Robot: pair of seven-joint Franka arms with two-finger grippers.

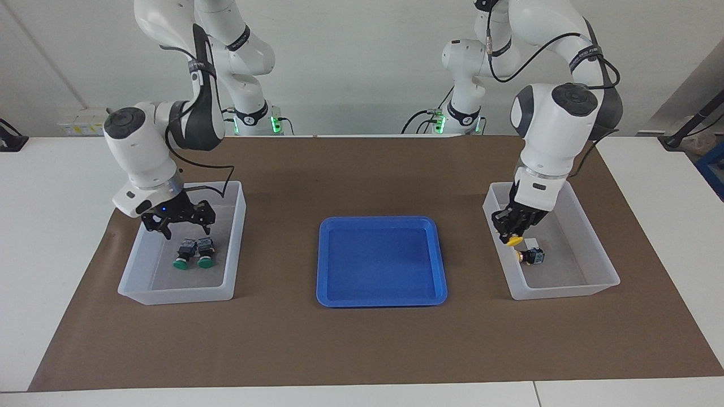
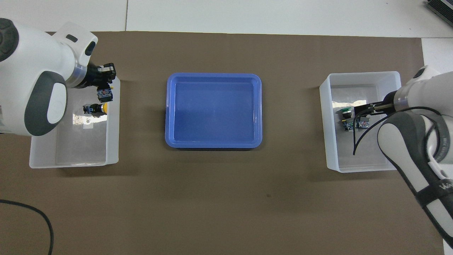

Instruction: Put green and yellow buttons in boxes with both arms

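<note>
Two green buttons (image 1: 194,254) lie side by side in the box (image 1: 175,297) at the right arm's end of the table. My right gripper (image 1: 185,229) hangs open and empty just above them, inside the box's walls. In the overhead view it (image 2: 359,115) partly covers the green buttons (image 2: 345,113) in that box (image 2: 361,169). My left gripper (image 1: 511,233) is shut on a yellow button (image 1: 515,241) and holds it over the other box (image 1: 565,291). A second yellow button (image 1: 531,257) lies on that box's floor. The overhead view shows the left gripper (image 2: 105,85), the lying yellow button (image 2: 95,108) and the box (image 2: 70,164).
A shallow blue tray (image 1: 380,302) with nothing in it sits mid-table between the two boxes, and also shows in the overhead view (image 2: 214,145). A brown mat (image 1: 362,350) covers the work area.
</note>
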